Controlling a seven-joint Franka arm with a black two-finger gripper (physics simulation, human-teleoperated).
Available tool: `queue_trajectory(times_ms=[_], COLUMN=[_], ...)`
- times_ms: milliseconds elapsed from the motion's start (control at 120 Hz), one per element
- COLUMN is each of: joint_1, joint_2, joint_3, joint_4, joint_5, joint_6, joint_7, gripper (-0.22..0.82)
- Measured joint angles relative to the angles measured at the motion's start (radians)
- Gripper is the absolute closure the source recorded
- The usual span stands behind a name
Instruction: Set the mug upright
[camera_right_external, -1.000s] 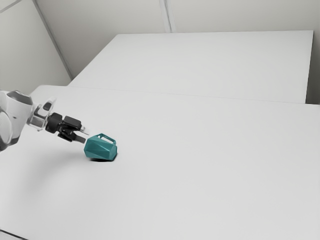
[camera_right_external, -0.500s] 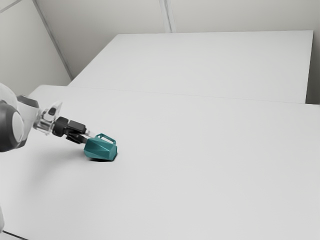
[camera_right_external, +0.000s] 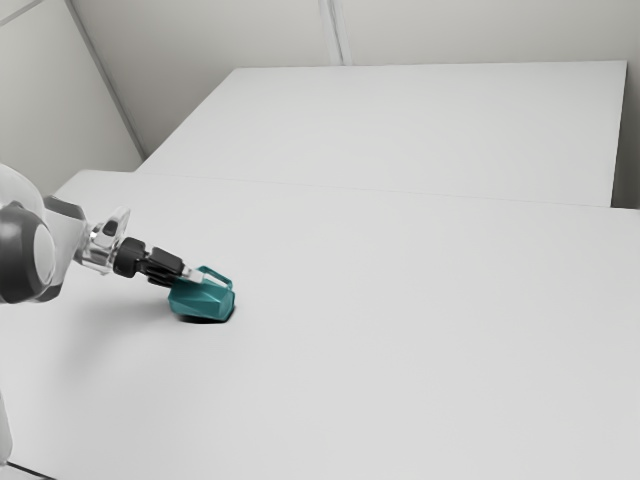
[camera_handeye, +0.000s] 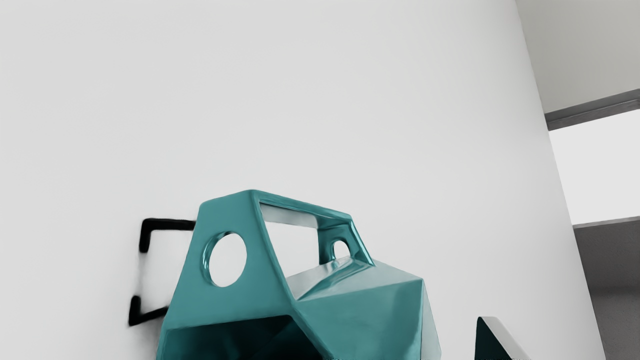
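White tabletop bears the teal mug on its side, mouth toward your open gripper; you're likely lining up the grasp; next, pinch its wall before tipping it upright.

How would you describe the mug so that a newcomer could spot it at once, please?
On the large white table, look toward the exterior view's left, where the black gripper reaches in. The mug lies on its side right at the fingertips. Its teal, faceted body and angular handle with round holes set it apart.
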Motion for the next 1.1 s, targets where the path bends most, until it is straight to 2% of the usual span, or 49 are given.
queue_trajectory(times_ms=[200, 467, 700, 1100], joint_1=[-0.001, -0.002, -0.006, -0.043], joint_2=[0.000, 0.000, -0.019, -0.114], joint_3=[0.000, -0.005, -0.009, -0.009], joint_4=[0.000, 0.000, 0.000, 0.000], joint_5=[-0.004, -0.005, -0.005, 0.000], joint_6=[-0.001, 0.006, 0.010, -0.006], joint_7=[0.014, 0.026, 0.033, 0.022], gripper=[0.60, 0.72, 0.77, 0.78])
